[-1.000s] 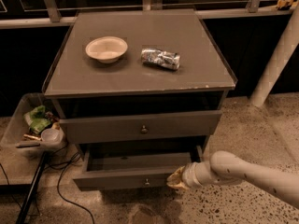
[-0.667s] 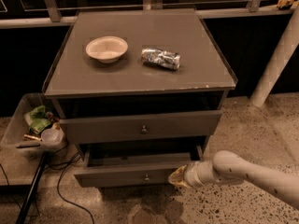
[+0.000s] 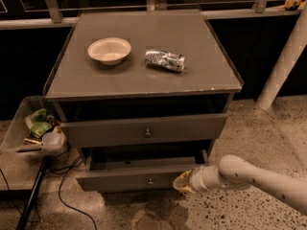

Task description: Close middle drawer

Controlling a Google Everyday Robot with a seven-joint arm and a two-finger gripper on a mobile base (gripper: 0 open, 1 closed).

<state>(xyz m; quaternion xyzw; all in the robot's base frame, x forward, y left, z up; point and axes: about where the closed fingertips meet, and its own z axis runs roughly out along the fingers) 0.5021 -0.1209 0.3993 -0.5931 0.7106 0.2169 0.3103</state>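
Since a second ago, very little is changing: the wide, shallow dark-grey wooden middle drawer (image 3: 120,180) seems to be sitting a touch further into the grey cabinet (image 3: 218,104), and my end effector (image 3: 181,182) is staying at the same spot. It is pressing against the right end of the drawer's narrow front, low and near the floor, with my pale arm (image 3: 259,176) reaching in from the lower right. I cannot tell whether the end effector is wide or narrow; it is showing only as a yellowish tip at the end of the white wrist.

The middle drawer is still standing partly out in the second tier, a dark strip of its inside showing behind the front, and its small round metal knob (image 3: 150,180) is sitting centred, to the left of my end effector. Above it, the taller-fronted grey top drawer (image 3: 96,133) is carrying its own small knob (image 3: 147,132).

On the grey tabletop (image 3: 144,83) a shallow cream-coloured bowl (image 3: 109,50) is resting left of centre, and a crumpled silver foil packet (image 3: 165,60) is lying just to its right, apart from it. A clear plastic bin (image 3: 14,138) holding green and white odds and ends is standing to the left of the cabinet, with black cables (image 3: 67,176) trailing on the speckled floor below it.
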